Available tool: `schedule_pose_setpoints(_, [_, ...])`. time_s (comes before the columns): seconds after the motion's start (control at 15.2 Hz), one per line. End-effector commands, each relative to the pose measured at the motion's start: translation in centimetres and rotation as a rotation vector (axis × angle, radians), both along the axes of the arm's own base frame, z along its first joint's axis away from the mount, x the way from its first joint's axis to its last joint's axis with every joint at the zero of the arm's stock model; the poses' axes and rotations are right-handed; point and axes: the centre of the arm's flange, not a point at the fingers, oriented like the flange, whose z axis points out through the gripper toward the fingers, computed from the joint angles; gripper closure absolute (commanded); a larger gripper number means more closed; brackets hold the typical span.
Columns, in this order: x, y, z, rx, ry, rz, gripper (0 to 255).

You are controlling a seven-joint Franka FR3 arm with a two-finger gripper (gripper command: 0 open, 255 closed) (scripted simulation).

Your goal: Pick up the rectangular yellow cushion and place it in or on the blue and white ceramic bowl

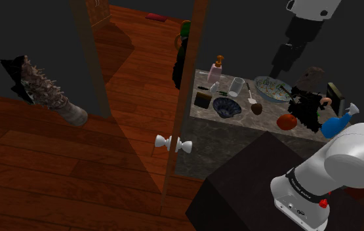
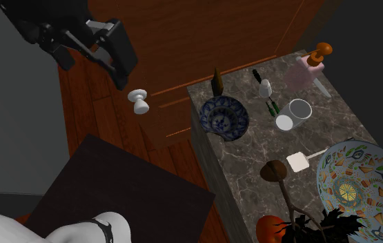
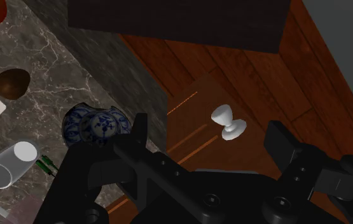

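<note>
We see the gripper [image 3: 210, 137] hanging high over the wooden floor [image 2: 107, 121], off the marble counter [image 2: 252, 159]. Its 2 fingers stand wide apart with nothing between them. In the wrist view the white door knob [image 3: 229, 122] shows in the gap far below, untouched.

The cushion [image 1: 203, 100] is on the counter at the corner nearest the door [image 2: 203, 34]. It is drawn as a dark brownish slab, and we can make out no yellow in this dim light. In the second exterior view it stands on edge [image 2: 217, 81], just beside the blue and white bowl [image 2: 223, 117], which sits right at the counter's floor-side edge. The gripper is well apart from both.

Room is tight at that corner, because the door leaf comes close to the counter's end. A strip of bare floor runs between the counter's side and the dark stand [image 2: 128, 193]. Past the bowl the counter is crowded: a glass [image 2: 293, 114] stands upright, and a large patterned bowl [image 2: 362, 183] is near it.

In the wrist view the hand's black body covers the small bowl's near rim. The patterned bowl is cut off by the second exterior view's right edge. In the shoulder view the arm [image 1: 305, 26] runs off the top edge.
</note>
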Motion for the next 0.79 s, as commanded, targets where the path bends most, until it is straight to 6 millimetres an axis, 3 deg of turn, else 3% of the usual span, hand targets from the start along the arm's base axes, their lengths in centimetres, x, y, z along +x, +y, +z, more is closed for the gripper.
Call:
schedule_pose_setpoints(0.0, [0.0, 0.0, 0.0, 0.0, 0.0, 0.0, 0])
schedule_pose_setpoints(0.73, [7.9, -4.3, -10.9, -0.002, -0.04, 0.019, 0])
